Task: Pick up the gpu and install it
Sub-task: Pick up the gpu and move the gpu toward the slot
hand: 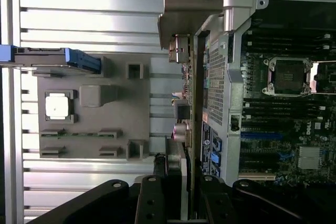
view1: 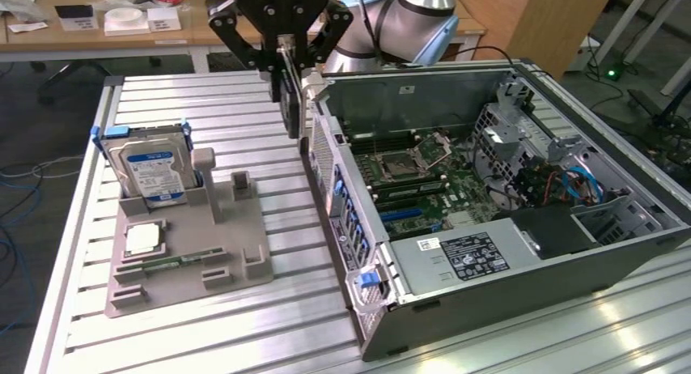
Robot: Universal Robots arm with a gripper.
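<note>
Evidently pickup is done: gripper [view1: 291, 64] jaws pinch the gpu [view1: 291, 107], which hangs edge-on, clear of the grey parts fixture [view1: 232, 236] and just outside the open computer case [view1: 604, 252]; install remains, card not yet over the motherboard [view1: 432, 188].

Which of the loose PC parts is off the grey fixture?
The gpu, the dark card hanging edge-on in the gripper beside the open case. The hard drive stands in the fixture; the square chip and memory stick lie on it.
</note>
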